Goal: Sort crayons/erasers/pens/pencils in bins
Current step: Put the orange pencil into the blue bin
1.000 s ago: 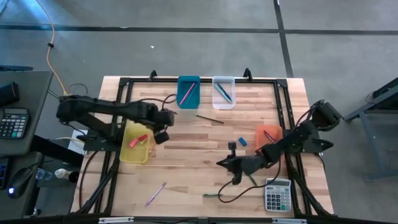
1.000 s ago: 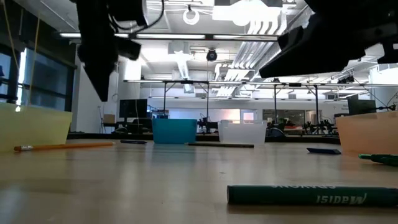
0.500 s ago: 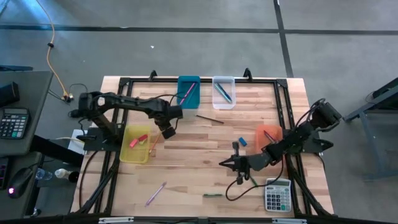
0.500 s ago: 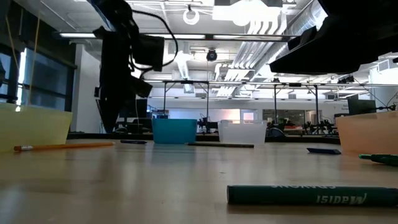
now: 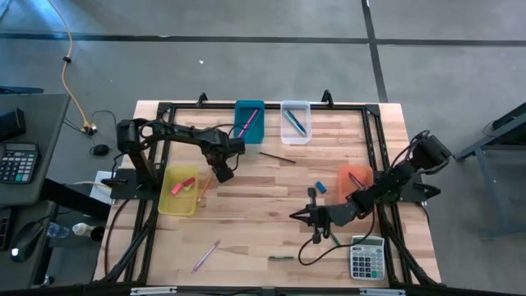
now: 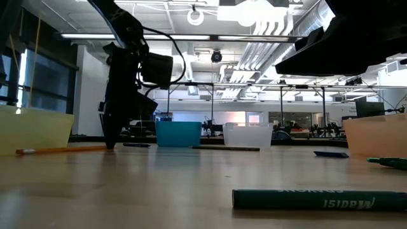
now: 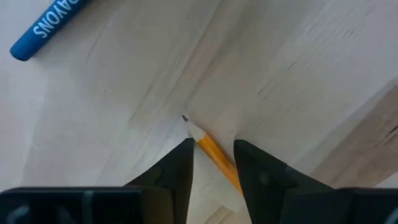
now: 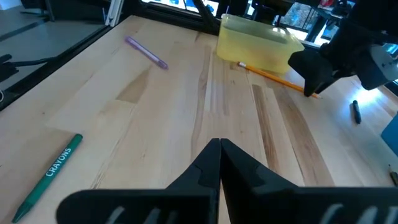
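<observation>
From overhead, the left gripper [image 5: 222, 173] reaches down beside the yellow bin [image 5: 180, 189], over the tip of an orange pencil [image 5: 203, 190] lying along that bin's edge. The right gripper [image 5: 311, 216] hovers mid-table, fingers pressed together and empty. A red eraser [image 5: 182, 185] lies in the yellow bin; the teal bin [image 5: 249, 122] holds a pink stick [image 5: 247, 123], the clear bin [image 5: 295, 122] holds dark sticks, and the orange bin [image 5: 355, 178] holds something red (too small to name). A blue eraser [image 5: 320, 187] lies on the wood just beside the orange bin. A calculator [image 5: 366, 256] sits at the table's near right corner.

The table-level camera shows the left gripper's fingertips down at the tabletop at the pencil's end, and a green crayon [image 6: 319, 200] in the foreground.

The left wrist camera alone shows the grip: two fingers [image 7: 176, 167] parted, straddling the pencil's sharpened point without closing on it; a blue crayon [image 7: 52, 26] lies farther off.

The right wrist camera adds a purple stick [image 8: 147, 52] well apart from the bins.
</observation>
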